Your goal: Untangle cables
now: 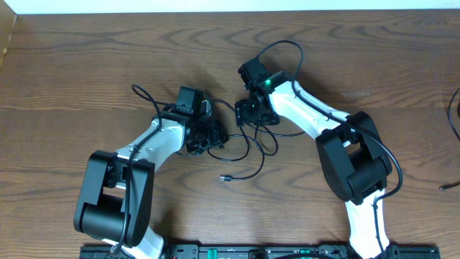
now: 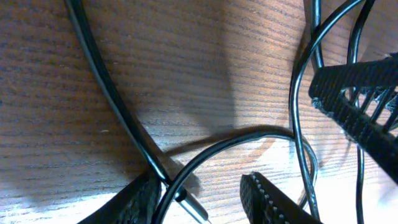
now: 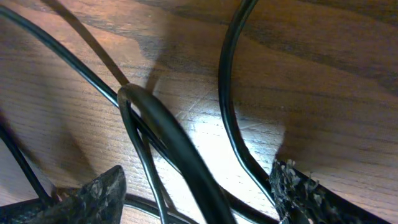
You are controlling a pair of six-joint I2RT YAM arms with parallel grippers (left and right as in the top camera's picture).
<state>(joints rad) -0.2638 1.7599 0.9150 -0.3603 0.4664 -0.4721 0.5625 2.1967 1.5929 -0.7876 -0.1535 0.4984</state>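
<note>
The cables [image 1: 256, 171] lay mid-bench between the two arms, and the job looked only partly done. Seen from overhead, several black strands had already opened into loose loops on the wood, and one plug end [image 1: 226, 178] lay clear of the rest on the near side. A darker knot remained under and between the claws, so the core of the tangle was probably still to be worked apart. No white cord could be made out in any view.

The left claw [image 1: 206, 137] sat low over that knot. In its wrist view its fingers [image 2: 142, 200] stood apart with a black strand and a small metal tip [image 2: 194, 210] lying in the gap, nothing pinched. The right claw [image 1: 256, 112] was just beside it, also spread; its fingers [image 3: 93, 196] straddled several crossing cords, one of them thicker and bent in a tight hairpin [image 3: 165, 134], without closing on any.

What remained, by my reading: taking hold of separate strands and drawing the crossings out until each cord lay alone
</note>
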